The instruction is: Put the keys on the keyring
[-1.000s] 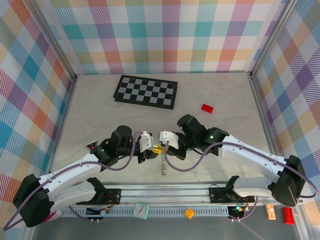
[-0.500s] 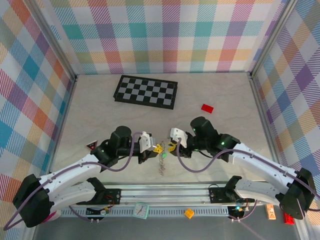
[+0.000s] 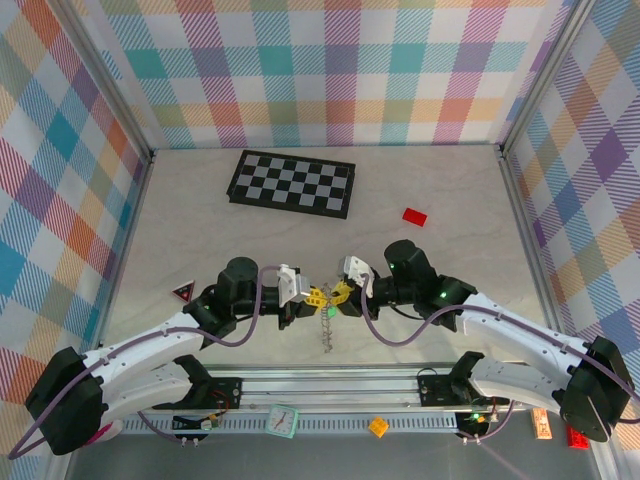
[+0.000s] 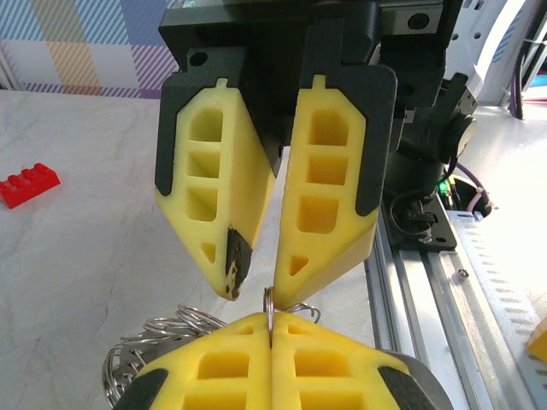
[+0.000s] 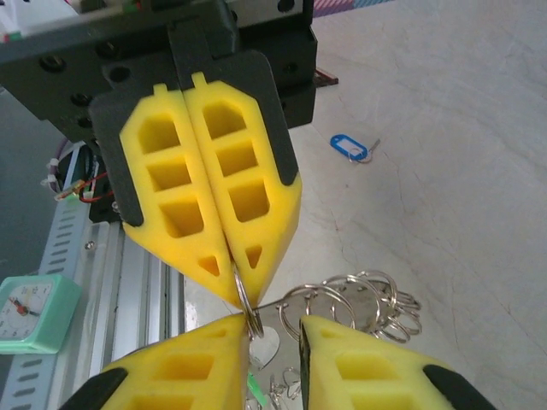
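Observation:
My left gripper is shut on the edge of a thin metal keyring, held upright well above the table. A bunch of smaller rings hangs off it, and a chain trails toward the rail. My right gripper faces the left one tip to tip. It is open, one finger against the ring. A blue key tag lies alone on the table beyond. A green sliver shows under the rings.
A chequered board lies at the back and a flat red brick right of centre. A red-and-black triangle sits at the left. The aluminium rail runs along the near edge, with a mint clock below it.
My right gripper has opened, then narrowed a little. My left gripper has closed fully on the ring.

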`<action>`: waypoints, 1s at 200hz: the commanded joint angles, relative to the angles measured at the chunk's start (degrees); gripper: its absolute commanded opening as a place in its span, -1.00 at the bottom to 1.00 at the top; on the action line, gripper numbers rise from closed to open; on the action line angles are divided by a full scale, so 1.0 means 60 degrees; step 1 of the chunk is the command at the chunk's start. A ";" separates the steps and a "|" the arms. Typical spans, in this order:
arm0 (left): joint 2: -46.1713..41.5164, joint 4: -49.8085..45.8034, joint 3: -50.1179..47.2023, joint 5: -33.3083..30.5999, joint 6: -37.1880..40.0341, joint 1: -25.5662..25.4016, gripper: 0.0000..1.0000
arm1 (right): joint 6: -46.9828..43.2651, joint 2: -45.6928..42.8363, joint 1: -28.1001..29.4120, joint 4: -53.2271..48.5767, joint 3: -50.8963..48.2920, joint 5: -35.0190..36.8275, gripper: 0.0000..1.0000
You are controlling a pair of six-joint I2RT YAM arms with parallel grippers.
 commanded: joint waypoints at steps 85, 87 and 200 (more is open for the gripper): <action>-0.0069 0.1932 -0.0386 0.0318 -0.0788 -0.0058 -1.00 | 0.0207 0.0106 0.0018 0.0933 -0.0121 -0.0649 -1.00; -0.0076 0.1897 -0.0386 0.0278 -0.0776 -0.0059 -0.96 | 0.0180 0.0098 0.0018 0.0906 -0.0116 -0.0640 -1.00; -0.0107 -0.3839 0.1704 -0.0867 0.1534 -0.0064 -0.49 | -0.2364 0.0900 0.0250 -0.3157 0.2196 0.0117 -1.00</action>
